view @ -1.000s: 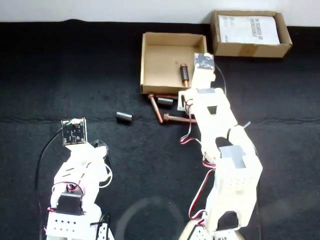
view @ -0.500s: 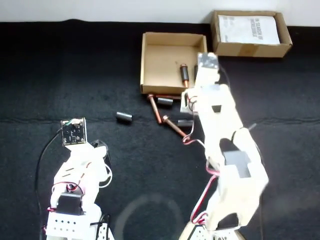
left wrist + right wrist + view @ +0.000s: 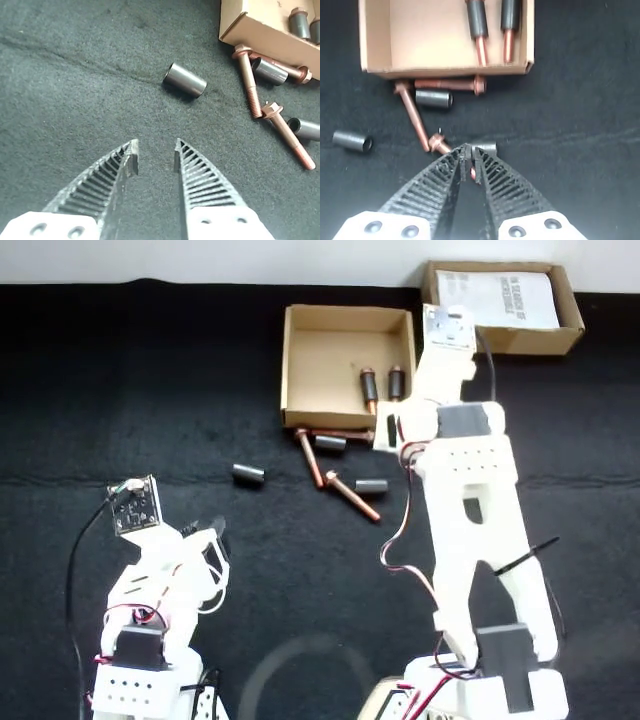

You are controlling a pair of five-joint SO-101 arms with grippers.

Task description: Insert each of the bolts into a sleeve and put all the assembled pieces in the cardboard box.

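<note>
Lying side by side near the right wall of the open brown cardboard box [image 3: 348,310] are two sleeved copper bolts [image 3: 368,388]. Three bare copper bolts [image 3: 352,496] and three dark metal sleeves [image 3: 248,475] rest on the black desk [image 3: 120,390] before its front wall. The left gripper [image 3: 155,150] has its fingers spread and empty, the right gripper [image 3: 469,150] its fingers pressed together.

Printed sheet [image 3: 498,298]: rows of dark print, too small to read; it lies on the far-right box [image 3: 500,340].
Readable text, numbers, signs: none elsewhere.
</note>
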